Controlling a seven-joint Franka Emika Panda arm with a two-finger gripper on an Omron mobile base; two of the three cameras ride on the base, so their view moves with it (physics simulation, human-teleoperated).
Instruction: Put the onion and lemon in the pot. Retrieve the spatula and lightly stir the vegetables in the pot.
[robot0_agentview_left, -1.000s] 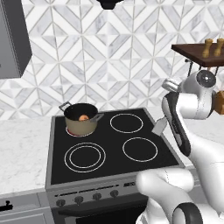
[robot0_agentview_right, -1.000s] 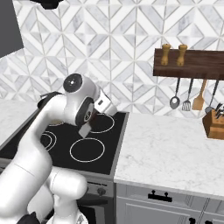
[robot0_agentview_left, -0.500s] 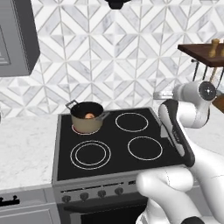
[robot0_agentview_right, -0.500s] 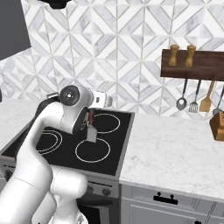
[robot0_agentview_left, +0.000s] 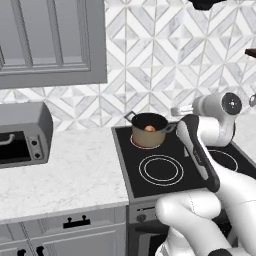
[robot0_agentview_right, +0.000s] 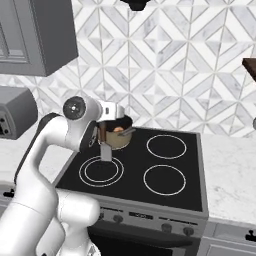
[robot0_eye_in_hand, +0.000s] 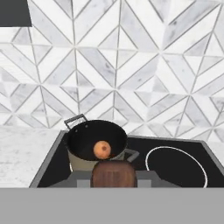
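We are seeing the onion (robot0_eye_in_hand: 102, 149) sitting inside the pot (robot0_agentview_left: 148, 129), which is standing on the stove's (robot0_agentview_right: 150, 172) rear-left burner. Our claw (robot0_agentview_right: 106, 143) is closing tight on the spatula (robot0_agentview_right: 105, 148), its grey blade hanging down just at the pot's 7 o'clock in the right base view.

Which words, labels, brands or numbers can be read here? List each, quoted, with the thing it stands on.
None. No readable text in these views: the stove, its knobs, the toaster oven, the pot and the tiled wall carry no letters, numbers or signs.
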